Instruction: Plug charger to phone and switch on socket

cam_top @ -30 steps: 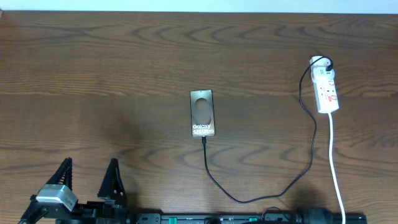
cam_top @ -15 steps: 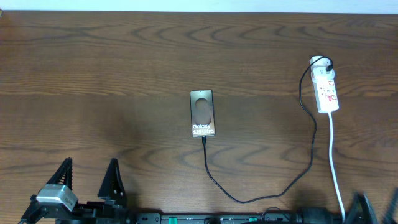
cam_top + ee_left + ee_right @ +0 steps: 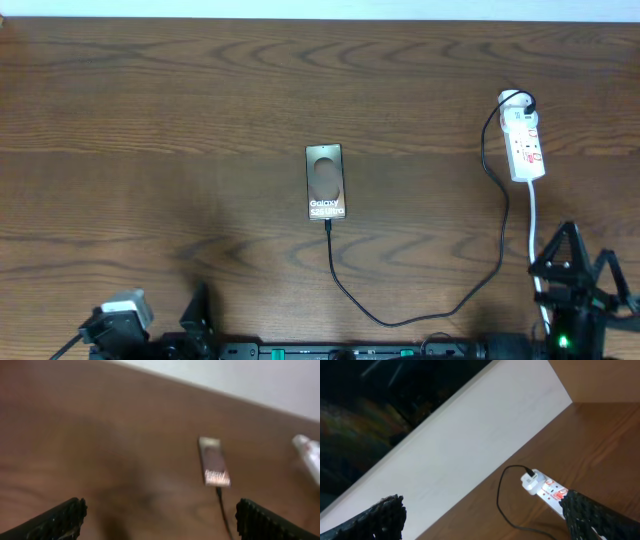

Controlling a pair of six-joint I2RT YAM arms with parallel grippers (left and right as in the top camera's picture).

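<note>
The phone (image 3: pixel 326 181) lies face up mid-table, "Galaxy" lettering at its near end; it also shows blurred in the left wrist view (image 3: pixel 214 461). The black charger cable (image 3: pixel 400 320) runs from the phone's near end, where its tip sits, round to a white adapter in the socket (image 3: pixel 524 143) at the right; the socket shows in the right wrist view (image 3: pixel 551 493). My left gripper (image 3: pixel 160 325) is open and empty at the near left edge. My right gripper (image 3: pixel 585 270) is open and empty near the right front, below the socket.
The socket's thick white cord (image 3: pixel 538 262) runs toward the front edge, beside my right gripper. A white wall (image 3: pixel 470 445) borders the table's far edge.
My right gripper has come into view at the near right and moved up toward the socket. My left gripper has drawn back toward the front edge.
</note>
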